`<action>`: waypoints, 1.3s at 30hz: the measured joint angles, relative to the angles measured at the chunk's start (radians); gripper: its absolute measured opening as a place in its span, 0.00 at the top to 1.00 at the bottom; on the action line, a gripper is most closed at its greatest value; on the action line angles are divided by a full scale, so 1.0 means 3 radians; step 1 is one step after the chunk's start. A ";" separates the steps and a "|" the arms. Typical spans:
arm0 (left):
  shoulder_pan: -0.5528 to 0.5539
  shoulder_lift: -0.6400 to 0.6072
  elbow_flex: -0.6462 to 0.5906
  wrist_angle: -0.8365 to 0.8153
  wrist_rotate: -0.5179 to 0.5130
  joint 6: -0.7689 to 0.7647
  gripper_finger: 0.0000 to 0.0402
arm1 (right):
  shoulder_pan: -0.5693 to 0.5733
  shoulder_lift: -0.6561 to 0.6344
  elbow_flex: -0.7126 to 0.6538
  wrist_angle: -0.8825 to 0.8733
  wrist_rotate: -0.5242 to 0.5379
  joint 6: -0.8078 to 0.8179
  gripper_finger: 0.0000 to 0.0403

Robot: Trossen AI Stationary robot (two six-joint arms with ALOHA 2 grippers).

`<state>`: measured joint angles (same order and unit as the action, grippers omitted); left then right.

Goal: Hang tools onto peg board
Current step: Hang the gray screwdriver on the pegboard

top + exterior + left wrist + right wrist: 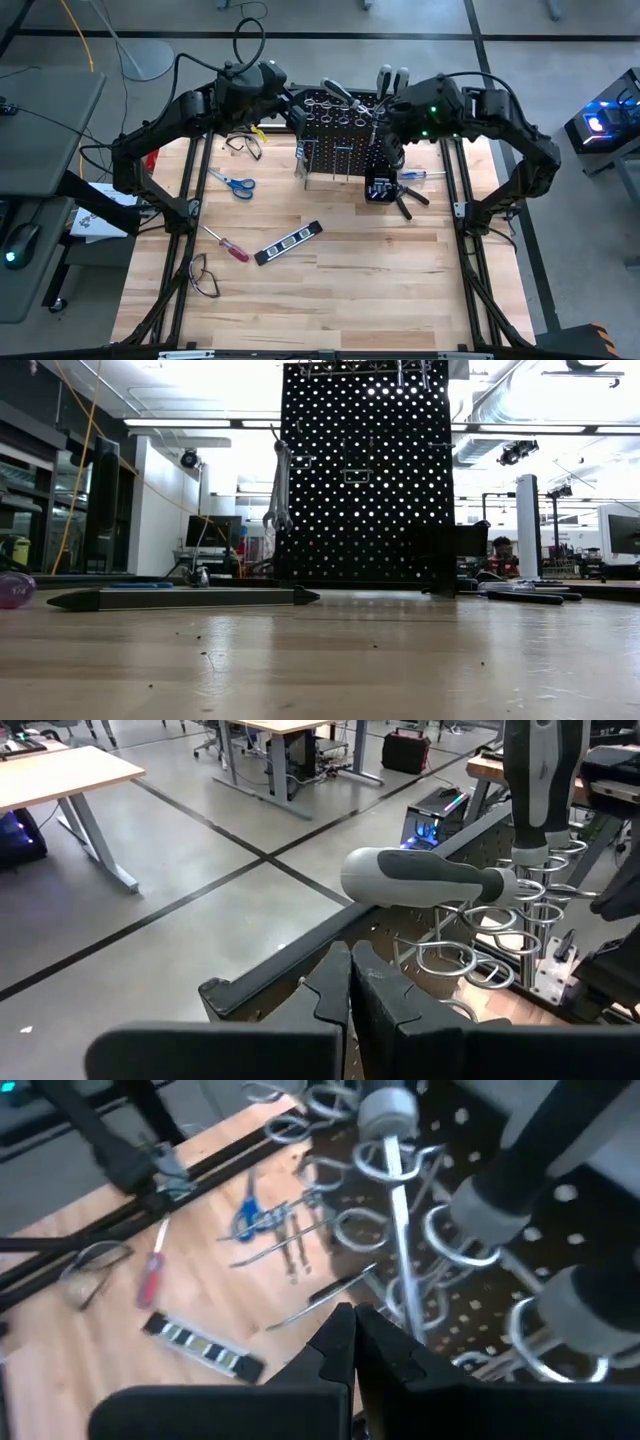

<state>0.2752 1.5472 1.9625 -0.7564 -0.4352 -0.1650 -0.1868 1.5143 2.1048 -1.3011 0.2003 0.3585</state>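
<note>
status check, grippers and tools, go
Left gripper and right gripper shut, empty, above peg board. Scissors, red screwdriver on table. Wrench hung. Nothing blocking.

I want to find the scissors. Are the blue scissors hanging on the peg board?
No, the blue scissors lie flat on the wooden table, to the left of the peg board.

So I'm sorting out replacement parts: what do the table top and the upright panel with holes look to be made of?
The table top looks like wood, pale glued strips with visible grain and a dull sheen. The panel appears to be black painted sheet metal or hard plastic, thin, with light shining through its holes; the pictures leave open which.
</note>
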 joint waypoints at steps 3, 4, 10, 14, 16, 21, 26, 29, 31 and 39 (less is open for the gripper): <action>0.0000 -0.0001 0.0000 -0.0001 0.0001 -0.0028 1.00 | 0.0006 -0.0001 0.0000 -0.0088 -0.0254 0.0003 1.00; 0.0000 -0.0001 0.0000 -0.0002 0.0001 -0.0028 1.00 | 0.0019 -0.0005 0.0001 -0.0182 -0.0327 0.0006 1.00; 0.0035 -0.0039 0.0004 0.0002 0.0015 -0.0029 1.00 | 0.0038 -0.0019 0.0177 -0.0811 -0.0220 0.0028 1.00; 0.0045 -0.0037 0.0005 0.0002 0.0017 -0.0050 1.00 | -0.0059 -0.0017 0.0283 -0.0714 -0.0059 0.0066 1.00; 0.0045 -0.0037 0.0005 0.0004 0.0018 -0.0052 1.00 | -0.0102 -0.0018 0.0292 -0.0634 -0.0065 0.0051 1.00; 0.0043 -0.0037 0.0005 0.0003 0.0022 -0.0053 1.00 | -0.0168 0.0001 0.0282 -0.0637 -0.0229 0.0008 1.00; 0.0044 -0.0037 0.0005 0.0003 0.0022 -0.0055 1.00 | -0.0166 0.0065 0.0278 -0.0756 -0.0224 -0.0041 1.00; 0.0045 -0.0037 0.0005 0.0005 0.0021 -0.0054 1.00 | -0.0181 0.0076 0.0276 -0.0748 -0.0153 -0.0086 1.00; 0.0045 -0.0037 0.0005 0.0006 0.0020 -0.0053 1.00 | -0.0201 0.0081 0.0276 -0.0747 -0.0158 -0.0088 1.00; 0.0045 -0.0037 0.0004 0.0007 0.0019 -0.0053 1.00 | -0.0206 0.0089 0.0276 -0.0573 -0.0182 -0.0091 1.00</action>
<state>0.2886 1.5360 1.9636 -0.7544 -0.4296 -0.1810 -0.2485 1.5410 2.1876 -1.4731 0.1457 0.3313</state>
